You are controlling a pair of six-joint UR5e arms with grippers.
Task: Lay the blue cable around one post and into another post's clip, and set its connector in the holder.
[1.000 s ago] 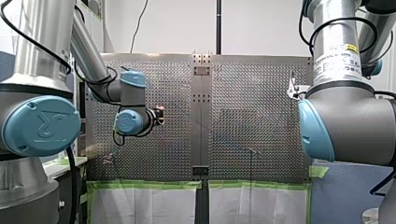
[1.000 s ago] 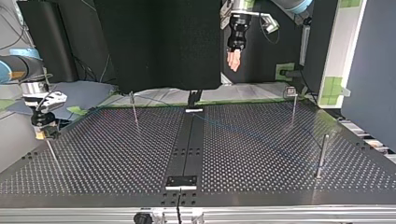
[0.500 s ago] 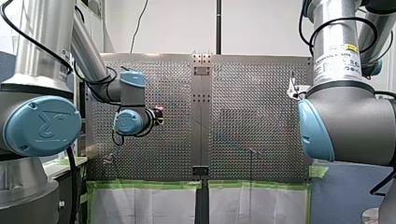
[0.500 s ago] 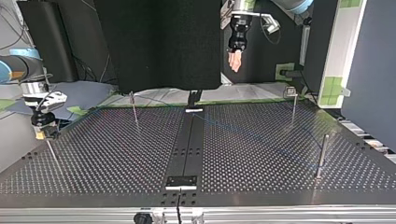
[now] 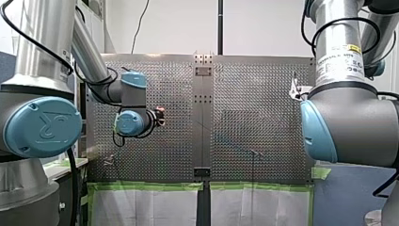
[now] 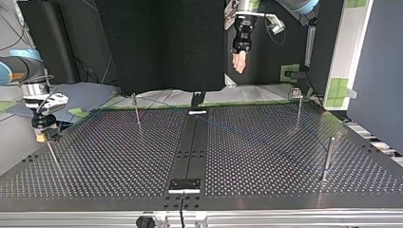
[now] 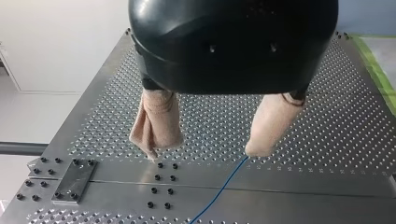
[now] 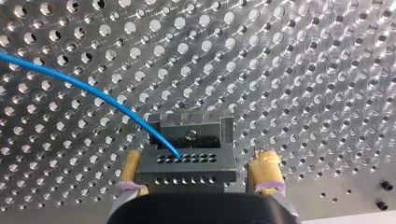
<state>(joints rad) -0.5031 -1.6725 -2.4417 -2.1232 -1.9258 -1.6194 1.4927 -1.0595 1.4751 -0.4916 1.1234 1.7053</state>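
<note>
A: Table finish?
B: Table (image 5: 254, 94): silver, uniform dot perforation; green tape (image 5: 141, 186) along its six o'clock edge, front view.
A: Cable?
B: Blue cable (image 8: 95, 92); connector (image 8: 187, 169) dark grey, rows of holes.
A: Grippers?
B: My left gripper (image 7: 205, 149): black, beige pads (image 7: 156, 121). My right gripper (image 8: 200, 171): yellow pads (image 8: 267, 168).
</note>
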